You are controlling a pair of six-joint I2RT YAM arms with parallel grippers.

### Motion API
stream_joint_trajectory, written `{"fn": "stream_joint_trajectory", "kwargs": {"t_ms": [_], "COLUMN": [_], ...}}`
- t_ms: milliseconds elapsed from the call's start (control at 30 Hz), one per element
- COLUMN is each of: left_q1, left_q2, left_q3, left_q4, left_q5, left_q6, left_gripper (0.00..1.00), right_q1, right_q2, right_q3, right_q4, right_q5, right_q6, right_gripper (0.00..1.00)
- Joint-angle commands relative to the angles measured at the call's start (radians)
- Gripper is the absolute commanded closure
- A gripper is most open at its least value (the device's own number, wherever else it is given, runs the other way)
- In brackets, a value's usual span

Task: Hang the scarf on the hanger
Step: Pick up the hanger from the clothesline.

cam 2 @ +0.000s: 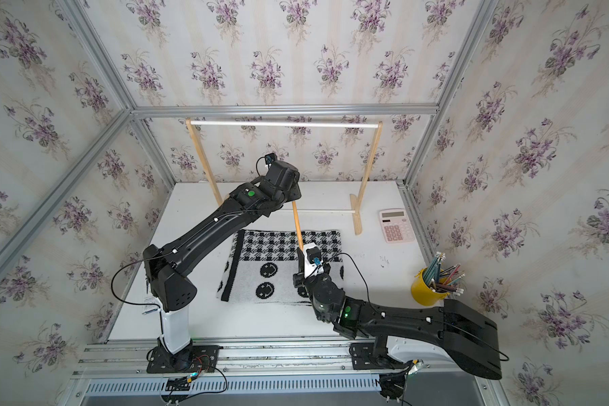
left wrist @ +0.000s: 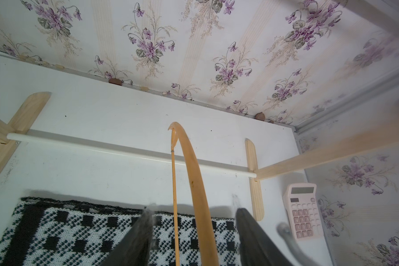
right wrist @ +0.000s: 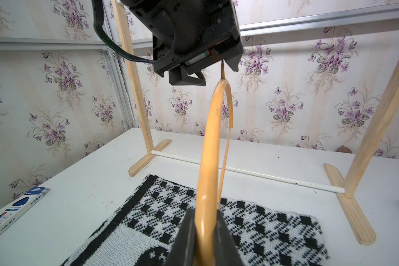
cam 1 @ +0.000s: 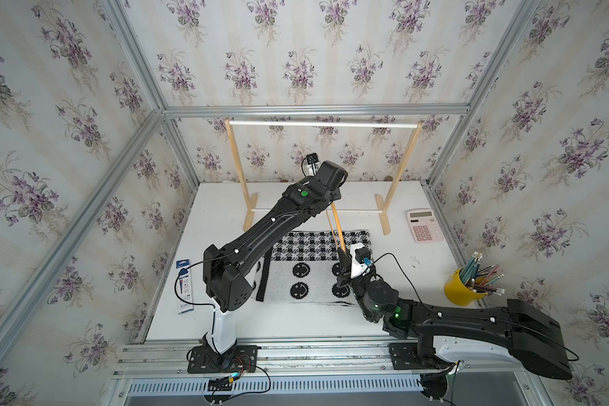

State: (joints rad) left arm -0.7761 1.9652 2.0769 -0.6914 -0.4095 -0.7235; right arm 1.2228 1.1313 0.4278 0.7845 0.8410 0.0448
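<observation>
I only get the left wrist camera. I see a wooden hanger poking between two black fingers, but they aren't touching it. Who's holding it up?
Observer: The right end effector is shut on the near end of the hanger, holding it above the scarf.
Operator: Is the scarf checks all over?
Observer: No. The half nearer the robot is light grey with black smiley faces.
Operator: Anything else I'm missing?
Observer: A yellow cup of pencils stands on the robot's right side.
</observation>
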Motion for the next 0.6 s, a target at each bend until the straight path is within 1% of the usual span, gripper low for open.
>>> {"fn": "stream_joint_trajectory", "kwargs": {"t_ms": [0, 167, 267, 333, 400, 567], "left_q1": [0.003, 0.004, 0.003, 0.002, 0.003, 0.002], "left_q2": [0.016, 0.034, 0.04, 0.041, 0.042, 0.023], "left_q3": [0.027, 0.037, 0.038, 0.037, 0.038, 0.023], "left_q4": [-0.018, -0.016, -0.016, -0.019, -0.028, -0.049], "left_q5": [0.021, 0.047, 0.074, 0.093, 0.113, 0.152], "left_q6": [0.003, -0.017, -0.03, -0.039, -0.047, -0.061], "left_gripper": [0.4, 0.41, 0.44, 0.44, 0.49, 0.55], "right_q1": [0.001, 0.002, 0.001, 0.001, 0.002, 0.002], "right_q2": [0.004, 0.005, 0.005, 0.007, 0.008, 0.01], "right_q3": [0.005, 0.007, 0.007, 0.009, 0.011, 0.013], "right_q4": [0.033, 0.03, 0.03, 0.031, 0.033, 0.046], "right_q5": [0.008, 0.006, 0.006, 0.006, 0.006, 0.004], "right_q6": [-0.005, -0.005, -0.007, -0.008, -0.012, -0.025], "right_gripper": [1.0, 1.0, 1.0, 1.0, 1.0, 1.0]}}
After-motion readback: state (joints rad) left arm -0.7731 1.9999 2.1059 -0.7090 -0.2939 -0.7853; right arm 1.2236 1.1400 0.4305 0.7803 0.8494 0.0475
